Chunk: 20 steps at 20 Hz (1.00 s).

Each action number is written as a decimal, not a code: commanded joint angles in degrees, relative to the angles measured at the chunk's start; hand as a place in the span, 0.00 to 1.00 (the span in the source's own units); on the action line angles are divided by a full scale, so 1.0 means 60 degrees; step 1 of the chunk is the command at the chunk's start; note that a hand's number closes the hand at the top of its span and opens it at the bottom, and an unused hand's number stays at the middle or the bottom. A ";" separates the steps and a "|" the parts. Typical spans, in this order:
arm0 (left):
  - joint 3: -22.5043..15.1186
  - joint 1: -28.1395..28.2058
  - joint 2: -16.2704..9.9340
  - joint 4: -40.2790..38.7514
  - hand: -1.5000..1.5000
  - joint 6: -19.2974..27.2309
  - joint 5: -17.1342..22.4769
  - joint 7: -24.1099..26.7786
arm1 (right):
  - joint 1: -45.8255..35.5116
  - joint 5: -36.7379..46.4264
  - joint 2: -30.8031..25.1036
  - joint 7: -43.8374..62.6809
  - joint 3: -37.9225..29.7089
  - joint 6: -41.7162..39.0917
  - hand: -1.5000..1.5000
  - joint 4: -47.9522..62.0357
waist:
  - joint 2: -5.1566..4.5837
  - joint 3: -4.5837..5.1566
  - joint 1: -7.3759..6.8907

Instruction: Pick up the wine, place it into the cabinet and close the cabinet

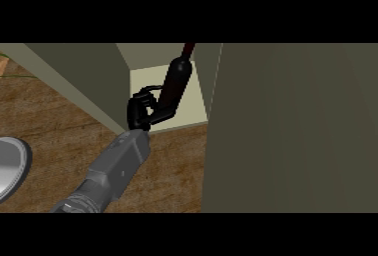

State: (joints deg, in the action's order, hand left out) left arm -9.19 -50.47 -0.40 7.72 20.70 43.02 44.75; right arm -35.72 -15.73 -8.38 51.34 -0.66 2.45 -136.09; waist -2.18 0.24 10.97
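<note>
The wine bottle (178, 80) is dark with a reddish neck and leans slightly to the right. It sits inside the open cabinet, over the cream cabinet floor (193, 107), with its base near the floor's front edge. My left hand (142, 107) comes in from the lower left, and its fingers and thumb are curled round the bottle's lower part, hiding the base. The cabinet door (295, 125) stands open as a broad olive panel that fills the right side of the view. My right hand does not show.
The cabinet's left wall (81, 75) slants down to the counter. A grey plate (11, 167) lies at the left edge on the wooden counter (52, 115). The open door hides everything to the right.
</note>
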 commanded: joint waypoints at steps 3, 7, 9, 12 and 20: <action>-0.0175 -0.0419 0.0064 0.0213 1.00 0.0556 0.0375 -0.0369 | -0.0165 -0.0300 -0.0124 0.0038 -0.0326 -0.0041 0.00 0.0082 | -0.0033 0.0008 0.0168; -0.0306 -0.0826 0.0065 0.0209 1.00 0.0821 0.0419 -0.0451 | 0.0097 -0.0501 -0.0221 0.0041 -0.0422 -0.0223 0.00 -0.0156 | -0.0001 -0.0013 -0.0027; -0.0366 -0.1074 0.0065 0.0212 1.00 0.0888 0.0485 -0.0673 | 0.0271 -0.0570 -0.0103 -0.0008 -0.0354 -0.0212 0.00 -0.0312 | -0.0027 -0.0018 0.0055; -0.0417 -0.1388 0.0066 0.0185 1.00 0.1157 0.0592 -0.0900 | 0.0311 -0.0318 0.0014 -0.0272 -0.0366 -0.0144 0.00 0.0095 | -0.0044 -0.0019 -0.0153; -0.0279 -0.2108 0.0066 -0.0153 1.00 0.1367 0.0713 -0.1255 | 0.0282 -0.0180 -0.0115 -0.0020 -0.0313 -0.0017 0.00 -0.0352 | -0.0040 -0.0009 -0.0225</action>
State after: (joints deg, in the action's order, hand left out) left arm -11.28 -61.47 -0.01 7.42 28.53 46.67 38.47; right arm -33.89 -16.74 -8.86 50.07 -2.34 1.58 -135.92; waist -2.52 0.14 9.85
